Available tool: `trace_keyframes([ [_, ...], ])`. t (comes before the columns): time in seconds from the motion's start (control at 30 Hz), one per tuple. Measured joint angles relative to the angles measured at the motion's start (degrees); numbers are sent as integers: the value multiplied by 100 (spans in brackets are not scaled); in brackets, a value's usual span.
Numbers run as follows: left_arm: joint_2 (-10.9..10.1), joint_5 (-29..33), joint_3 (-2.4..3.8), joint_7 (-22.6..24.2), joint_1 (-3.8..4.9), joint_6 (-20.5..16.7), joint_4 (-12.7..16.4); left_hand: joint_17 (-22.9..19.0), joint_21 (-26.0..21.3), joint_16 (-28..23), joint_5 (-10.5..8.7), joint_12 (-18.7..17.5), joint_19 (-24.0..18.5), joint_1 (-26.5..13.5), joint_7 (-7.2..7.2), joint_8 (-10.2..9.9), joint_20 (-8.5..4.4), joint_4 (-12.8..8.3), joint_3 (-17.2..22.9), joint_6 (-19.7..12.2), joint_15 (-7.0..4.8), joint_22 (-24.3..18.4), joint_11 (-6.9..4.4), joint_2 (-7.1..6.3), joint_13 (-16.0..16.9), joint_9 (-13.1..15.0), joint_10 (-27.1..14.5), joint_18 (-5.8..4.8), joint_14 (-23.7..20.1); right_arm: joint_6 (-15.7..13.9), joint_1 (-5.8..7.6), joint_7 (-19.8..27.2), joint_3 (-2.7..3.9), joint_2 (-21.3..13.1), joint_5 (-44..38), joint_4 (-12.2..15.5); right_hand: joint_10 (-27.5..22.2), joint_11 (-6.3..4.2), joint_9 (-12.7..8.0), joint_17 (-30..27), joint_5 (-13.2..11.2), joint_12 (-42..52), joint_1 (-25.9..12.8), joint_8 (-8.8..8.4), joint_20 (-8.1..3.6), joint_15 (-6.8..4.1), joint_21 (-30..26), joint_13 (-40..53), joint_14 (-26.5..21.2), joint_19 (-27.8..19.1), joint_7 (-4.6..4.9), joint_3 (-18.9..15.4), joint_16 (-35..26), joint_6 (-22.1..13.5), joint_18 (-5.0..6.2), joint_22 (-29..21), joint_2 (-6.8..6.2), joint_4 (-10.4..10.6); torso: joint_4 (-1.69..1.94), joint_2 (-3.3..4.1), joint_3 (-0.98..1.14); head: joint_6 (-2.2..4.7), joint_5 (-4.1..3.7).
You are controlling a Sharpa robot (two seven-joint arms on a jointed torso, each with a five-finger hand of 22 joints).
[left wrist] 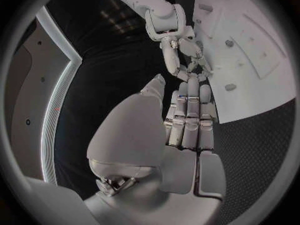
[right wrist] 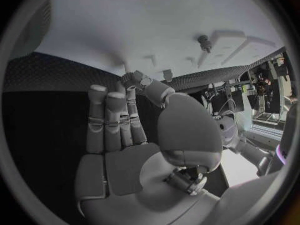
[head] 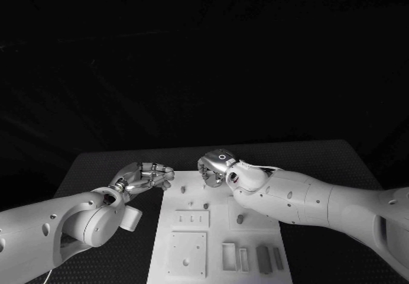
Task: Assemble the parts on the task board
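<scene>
The white rectangular task board (head: 217,236) lay flat mid-bench, its far edge right under both sets of fingers. Small grey pegs (head: 182,190) stood near that far edge; grey rectangular blocks (head: 264,258) lay beside the empty white trays at the near right corner, well behind the fingers.

Left silver many-fingered hand (head: 145,177) hovered at the board's far left corner, fingers curled in; nothing seen in them. Right silver many-fingered hand (head: 217,167) was at the far edge, fingers (right wrist: 128,80) extended with the tips bunched at the board surface beside a peg. Couldn't tell whether it pinched a part.

Risks, as I judged them:
- The two hands were near each other, so a clash looked possible if both moved inward.
- Fingertips crowded the pegs, so a sideways nudge could tip one.
- The board looked unclamped on the black textured bench (head: 102,165), so a downward push at the edge might shift it.
</scene>
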Motion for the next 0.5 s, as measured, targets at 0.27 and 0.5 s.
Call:
trace_keyframes([
  [0.27, -7, 1, 0, -2, 0, 1, -3, 0, 0, -22, 0, 0, 0, 0, 0, 0, 0, 15, -15, 0, 0, -1, 0, 0, 0, 0, 0, -1, 0, 50, 9, -4, 7, -38, -37, 45, 2, -2, 10, -4, -4, -1, -7, -5, -11, -9, 0, 16, 9, -12, 12, 24, 0, 10, 1, 0, -7, -5, -10, 4, 3, -8, 13],
  [0.5, -7, 1, 0, -6, 0, 3, -12, 5, 0, -22, 0, 0, 0, 23, 0, 0, 0, 15, -15, 0, 0, -1, 0, -23, 0, 5, 0, -1, 0, 54, 11, -9, 8, -71, -60, 97, 7, -7, 11, -4, -5, -2, -5, -1, -19, -9, 23, 17, 9, -22, -8, 23, 12, 30, 1, -2, -5, -5, -14, 7, 10, -14, 19],
])
